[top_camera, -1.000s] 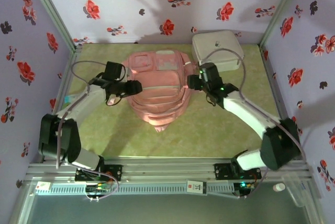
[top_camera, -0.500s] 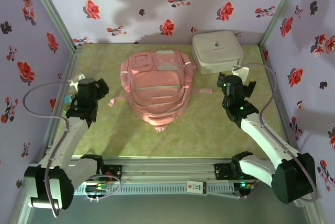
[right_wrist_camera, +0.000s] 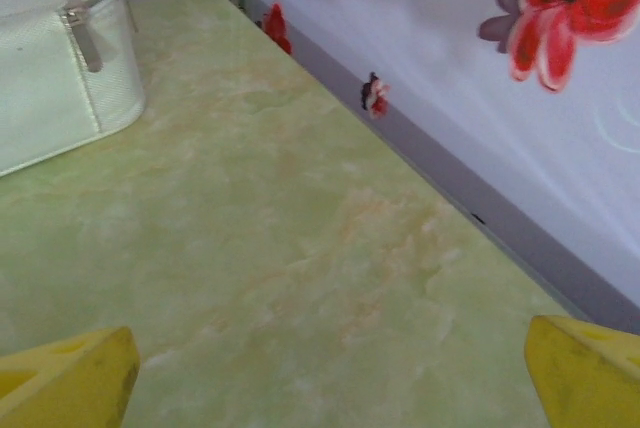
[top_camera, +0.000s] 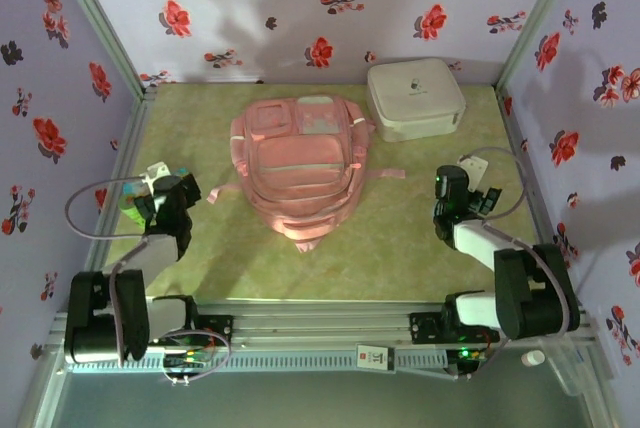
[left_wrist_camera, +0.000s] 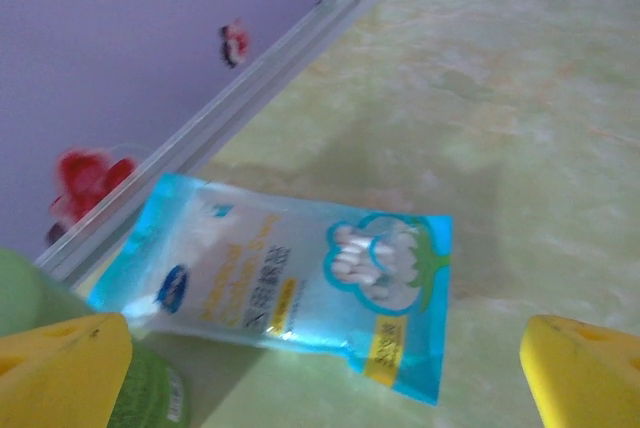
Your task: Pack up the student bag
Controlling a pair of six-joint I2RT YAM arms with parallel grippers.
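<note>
The pale green marbled desk (top_camera: 400, 238) carries a large soft pink fabric backpack (top_camera: 298, 163), lying flat at mid-width toward the far edge, its straps trailing sideways. A white rounded-square zipped hard case (top_camera: 415, 98) sits in the far right corner, just beside the backpack. By the left edge lies a flat blue plastic packet of cotton swabs (left_wrist_camera: 290, 283). A green object (left_wrist_camera: 150, 398) lies against its near end, too cut off to identify.
</note>
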